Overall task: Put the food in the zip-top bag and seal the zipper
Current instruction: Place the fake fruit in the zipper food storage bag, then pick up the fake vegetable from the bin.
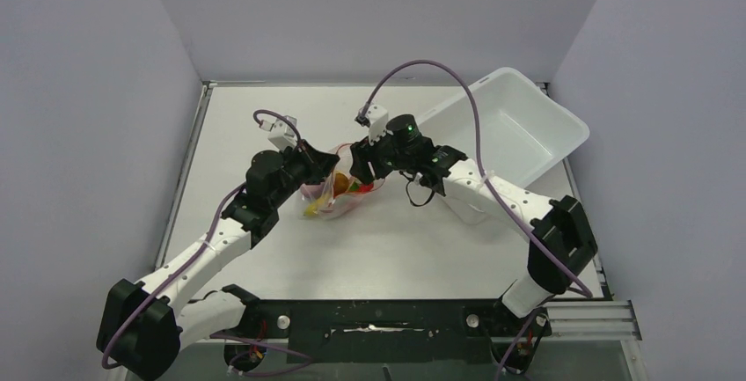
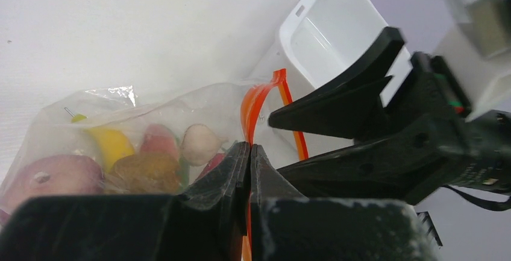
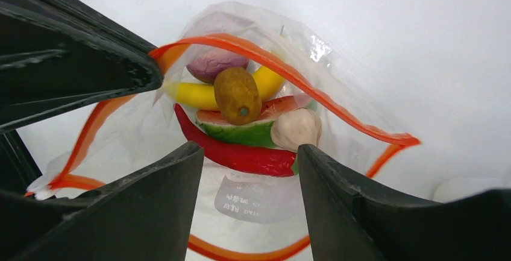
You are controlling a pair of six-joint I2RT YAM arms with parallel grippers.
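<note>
The clear zip-top bag (image 1: 339, 196) lies mid-table with the food inside: a red chili (image 3: 241, 155), yellow banana (image 3: 196, 95), watermelon slice (image 3: 241, 131), brown piece (image 3: 237, 94) and a white round bit (image 3: 295, 128). Its mouth stands open, the orange-red zipper (image 3: 289, 74) forming a wide loop. My left gripper (image 2: 249, 147) is shut on the zipper strip (image 2: 256, 101) at the bag's mouth. My right gripper (image 3: 250, 155) is open, its fingers (image 3: 156, 201) just above the mouth, touching nothing. In the top view both grippers, left (image 1: 327, 170) and right (image 1: 361, 168), meet over the bag.
A white rectangular bin (image 1: 510, 130) stands at the back right, close behind the right arm; it also shows in the left wrist view (image 2: 325, 32). Grey walls enclose the white table (image 1: 264, 117) on three sides.
</note>
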